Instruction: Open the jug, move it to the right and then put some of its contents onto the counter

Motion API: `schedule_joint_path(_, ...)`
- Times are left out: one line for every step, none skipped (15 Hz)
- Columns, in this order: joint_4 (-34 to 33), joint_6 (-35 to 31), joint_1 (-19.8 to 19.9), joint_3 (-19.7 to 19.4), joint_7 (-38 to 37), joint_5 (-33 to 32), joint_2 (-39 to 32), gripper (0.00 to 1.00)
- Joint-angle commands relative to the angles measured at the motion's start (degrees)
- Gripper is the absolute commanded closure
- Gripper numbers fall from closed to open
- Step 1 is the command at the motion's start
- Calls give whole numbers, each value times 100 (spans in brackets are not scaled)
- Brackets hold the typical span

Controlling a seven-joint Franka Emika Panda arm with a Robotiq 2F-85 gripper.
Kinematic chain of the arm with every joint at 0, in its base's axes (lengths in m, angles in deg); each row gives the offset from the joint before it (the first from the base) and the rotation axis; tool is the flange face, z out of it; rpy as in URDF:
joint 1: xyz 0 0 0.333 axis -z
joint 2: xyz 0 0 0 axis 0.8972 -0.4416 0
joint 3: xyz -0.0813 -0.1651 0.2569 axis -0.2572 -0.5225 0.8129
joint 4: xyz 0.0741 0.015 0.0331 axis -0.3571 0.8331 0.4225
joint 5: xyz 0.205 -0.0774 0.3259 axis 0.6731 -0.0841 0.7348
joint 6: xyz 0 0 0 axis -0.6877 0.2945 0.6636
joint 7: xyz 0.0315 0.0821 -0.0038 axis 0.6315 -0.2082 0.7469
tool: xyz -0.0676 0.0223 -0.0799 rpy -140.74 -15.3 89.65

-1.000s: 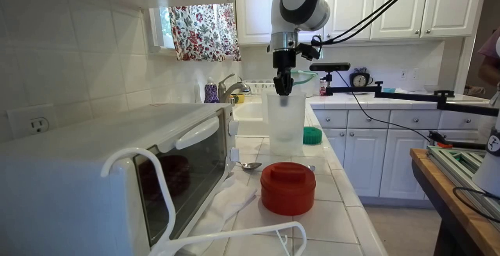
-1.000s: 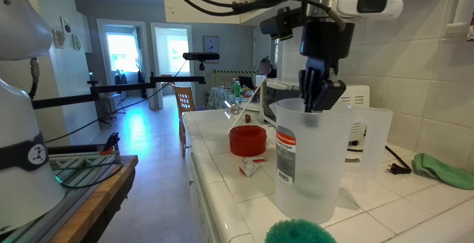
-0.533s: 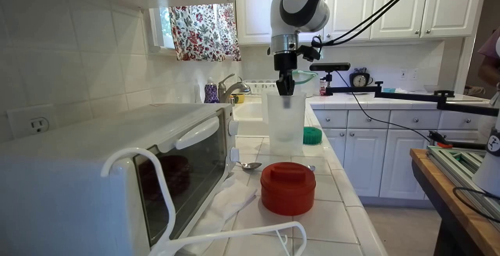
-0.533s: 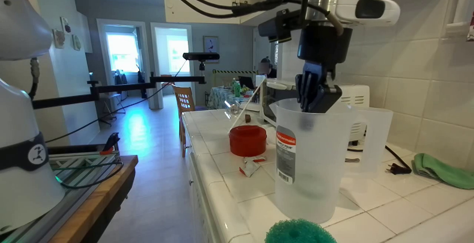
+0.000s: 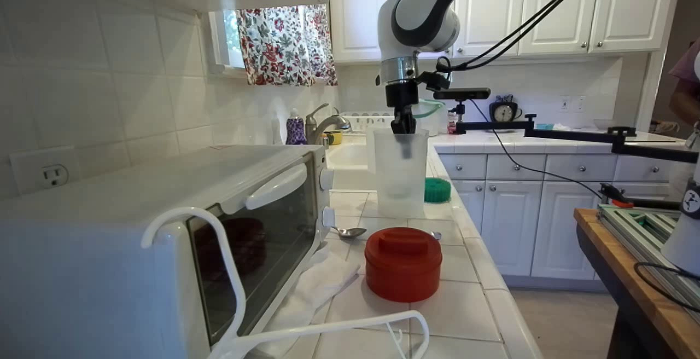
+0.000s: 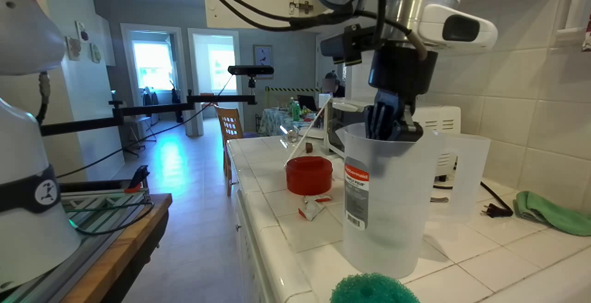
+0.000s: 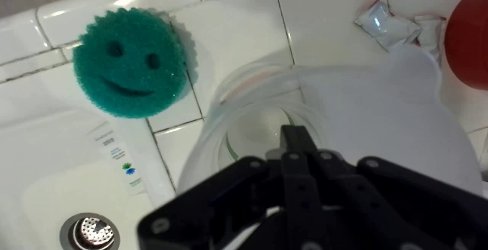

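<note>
1. The jug (image 6: 388, 206) stands upright on the counter (image 6: 307, 236), its top uncovered. The red container (image 5: 403, 268) sits apart from it, at about 2 o'clock of the jug in the wrist view; the sponge (image 7: 129, 65) lies at 10 o'clock.

2. The gripper (image 7: 305, 141) points down into the jug's mouth, fingers drawn together with nothing seen between them, so it has no hold on the jug. Whether a finger touches the inner wall, I cannot tell.

3. The jug looks like thin plastic: probably light, springy under a squeeze rather than brittle, and smooth enough to slip. Something faint shows low inside; what it is or weighs, I cannot tell.

4. The handle (image 6: 469, 178), at 3 o'clock in an exterior view, seems the surest hold for tipping. A pinch on the rim would likely do for a slide, though the wall could flex. The spout (image 6: 343, 134), at 10 o'clock there, is best left free.

5. Against the earlier frames, the gripper has sunk toward 6 o'clock in both exterior views, deeper into the mouth; jug and container have not moved.
</note>
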Motion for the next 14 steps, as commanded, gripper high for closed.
schedule_joint_path(-70, -78, 5, -14, -84, -205, -152, 100)
schedule_joint_path(-96, -104, 7, -17, -84, -230, -198, 100)
schedule_joint_path(-94, -129, 4, -20, -97, -262, -202, 100)
schedule_joint_path(-96, -132, 4, -21, -107, -276, -190, 100)
schedule_joint_path(-93, -135, 4, -19, -110, -277, -184, 100)
schedule_joint_path(-102, -146, 4, -16, -111, -273, -188, 100)
schedule_joint_path(-103, -145, 4, -15, -116, -268, -178, 100)
schedule_joint_path(-102, -149, 4, -13, -117, -262, -166, 100)
schedule_joint_path(-101, -129, 8, -10, -127, -235, -146, 100)
schedule_joint_path(-98, -55, 7, -7, -144, -217, -97, 100)
schedule_joint_path(-87, 37, 0, -9, -175, -228, -29, 100)
schedule_joint_path(-58, 93, -10, -13, -208, -253, 61, 100)
schedule_joint_path(-36, 138, -20, -20, -247, -280, 155, 100)
schedule_joint_path(-41, 200, -24, -26, -279, -296, 230, 100)
